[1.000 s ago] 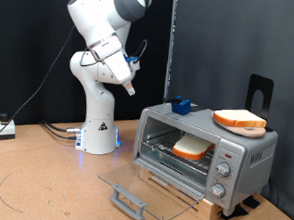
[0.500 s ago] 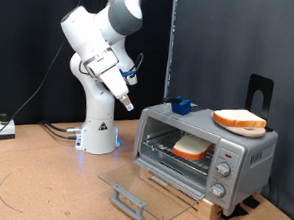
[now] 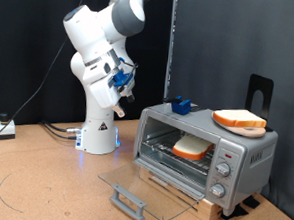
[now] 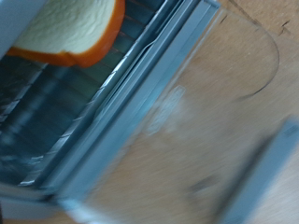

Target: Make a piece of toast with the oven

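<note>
The silver oven (image 3: 247, 152) stands at the exterior view's right with its glass door (image 3: 143, 182) folded down flat. One piece of toast (image 3: 193, 148) lies on the wire rack inside. A like slice (image 3: 240, 120) lies on the oven's roof. My gripper (image 3: 121, 106) hangs in the air to the left of the oven, well above the open door, with nothing showing between its fingers. The wrist view is blurred and shows the toast (image 4: 75, 28) on the rack (image 4: 56, 103), the door glass (image 4: 187, 112) and the door handle (image 4: 271, 177). No fingers show there.
A small blue object (image 3: 180, 105) sits on the oven's roof at its left end. A black stand (image 3: 258, 92) rises behind the oven. The door handle (image 3: 129, 201) juts out over the brown table. Cables (image 3: 46, 130) and a small box lie at the left.
The arm has stayed about as far from the oven. The hand has dropped lower and turned, and now points downward.
</note>
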